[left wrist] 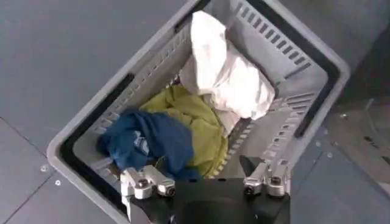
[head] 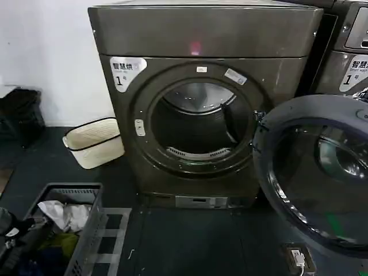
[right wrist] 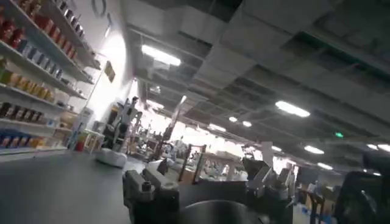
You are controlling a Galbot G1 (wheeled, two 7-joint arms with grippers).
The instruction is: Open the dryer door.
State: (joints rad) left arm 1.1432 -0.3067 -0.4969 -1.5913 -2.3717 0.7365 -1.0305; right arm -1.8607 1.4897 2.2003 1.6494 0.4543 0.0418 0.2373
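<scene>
The dryer door [head: 313,172], a big round porthole with dark tinted glass and a dark grey back, stands swung wide open to the right of the grey dryer [head: 201,34]. The round drum opening [head: 198,123] is exposed. My left gripper [left wrist: 206,179] hangs open over a grey laundry basket [left wrist: 317,67], with nothing between its fingers. My right gripper [right wrist: 204,182] is open too, pointing up toward a ceiling with strip lights, touching nothing.
The basket [head: 86,201] at the front left holds a white cloth [left wrist: 231,73], a blue one [left wrist: 152,137] and a yellow-green one [left wrist: 195,122]. A white bag [head: 95,141] lies left of the dryer. A second grey machine [head: 351,46] stands at the back right. A floor socket [head: 296,256] sits under the door.
</scene>
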